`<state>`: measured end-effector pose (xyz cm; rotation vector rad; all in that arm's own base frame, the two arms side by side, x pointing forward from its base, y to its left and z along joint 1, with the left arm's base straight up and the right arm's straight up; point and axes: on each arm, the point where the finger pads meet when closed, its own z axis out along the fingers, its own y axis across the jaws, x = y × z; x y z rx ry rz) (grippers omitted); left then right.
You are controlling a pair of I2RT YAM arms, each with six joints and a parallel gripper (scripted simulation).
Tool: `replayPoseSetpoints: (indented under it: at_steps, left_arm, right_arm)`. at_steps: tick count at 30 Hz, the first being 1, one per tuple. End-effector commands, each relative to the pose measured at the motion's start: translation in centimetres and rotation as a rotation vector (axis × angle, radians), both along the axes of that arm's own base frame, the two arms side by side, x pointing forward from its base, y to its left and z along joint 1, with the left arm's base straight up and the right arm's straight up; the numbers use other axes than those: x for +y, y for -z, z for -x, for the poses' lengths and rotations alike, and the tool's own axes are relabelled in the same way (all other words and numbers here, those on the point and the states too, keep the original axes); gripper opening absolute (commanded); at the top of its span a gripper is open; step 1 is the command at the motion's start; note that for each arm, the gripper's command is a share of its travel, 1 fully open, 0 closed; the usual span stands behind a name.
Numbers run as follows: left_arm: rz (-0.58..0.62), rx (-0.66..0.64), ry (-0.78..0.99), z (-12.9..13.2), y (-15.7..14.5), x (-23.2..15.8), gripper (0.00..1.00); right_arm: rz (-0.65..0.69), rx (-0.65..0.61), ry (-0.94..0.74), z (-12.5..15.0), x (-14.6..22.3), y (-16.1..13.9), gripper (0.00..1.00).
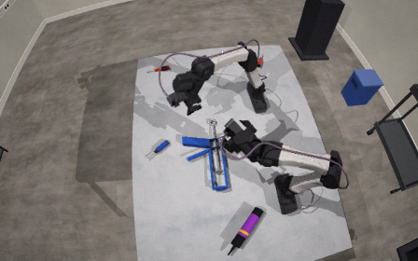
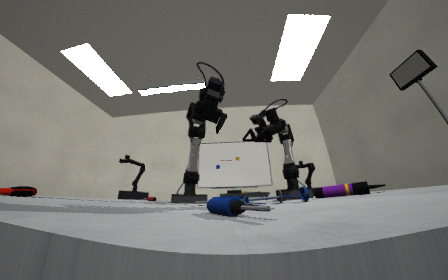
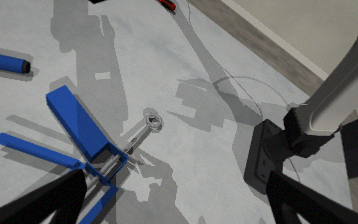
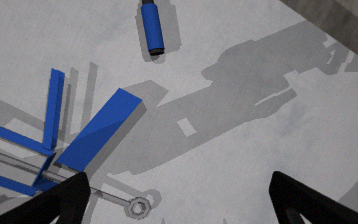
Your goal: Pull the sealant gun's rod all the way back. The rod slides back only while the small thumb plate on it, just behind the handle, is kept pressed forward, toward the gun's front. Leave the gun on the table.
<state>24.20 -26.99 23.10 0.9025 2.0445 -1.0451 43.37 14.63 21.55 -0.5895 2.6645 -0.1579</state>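
Observation:
The blue sealant gun lies on the table. Its handle points out to the side. A short length of thin rod with a ring end sticks out behind the handle. The small thumb plate is hard to make out. My left gripper is open above the table, beside the handle and rod end. My right gripper is open above the ring end, touching nothing.
A blue-handled tool lies past the handle. A purple cartridge lies beyond the gun's front. A red screwdriver lies at the far side, in the top view. The right arm's base stands beside the work area.

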Motion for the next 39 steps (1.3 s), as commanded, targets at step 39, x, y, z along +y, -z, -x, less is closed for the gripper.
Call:
replayPoseSetpoints:
  at_steps: [39]
  left_arm:
    - [-0.733,0.037,-0.099,-4.1,13.8,-5.0,0.88]
  right_arm:
    - [-0.401,-1.126,0.237,5.4,-14.8,-18.1,1.0]
